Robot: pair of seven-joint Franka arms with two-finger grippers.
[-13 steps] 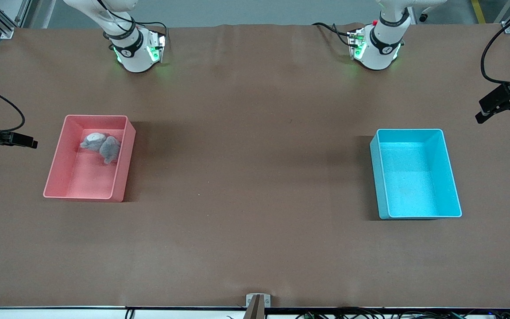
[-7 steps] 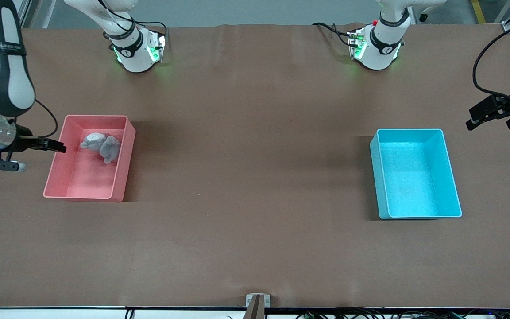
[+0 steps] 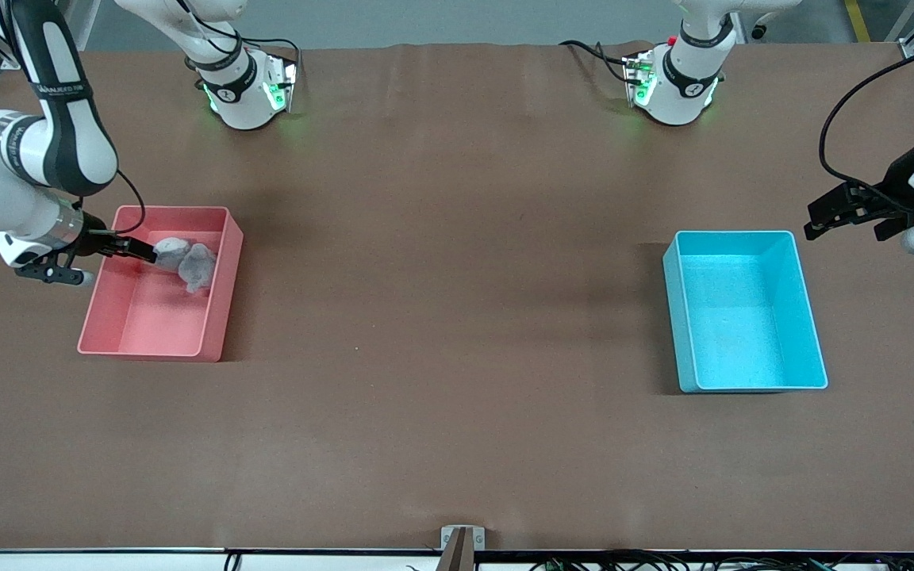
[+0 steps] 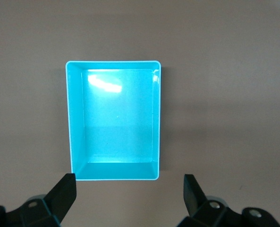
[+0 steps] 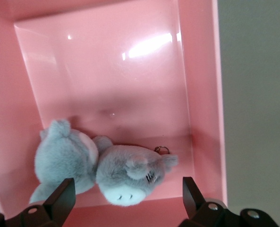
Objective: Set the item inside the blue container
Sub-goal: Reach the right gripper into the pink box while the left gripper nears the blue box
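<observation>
Front view: on the brown tabletop (image 3: 457, 317), blue bin (image 3: 745, 311) toward the left arm's end, empty; pink bin (image 3: 157, 282) toward the right arm's end, holding a grey plush toy (image 3: 186, 262). Right pincer (image 3: 138, 251) over the pink bin, just beside the toy, gripping nothing. Left pincer (image 3: 838, 214) over bare tabletop beside the blue bin.

Left wrist view: left pincer (image 4: 129, 195) spread wide, empty, above the blue bin (image 4: 113, 120).

Right wrist view: right pincer (image 5: 129, 197) spread wide above the toy (image 5: 104, 168), lying in a corner of the pink bin (image 5: 203, 99).
</observation>
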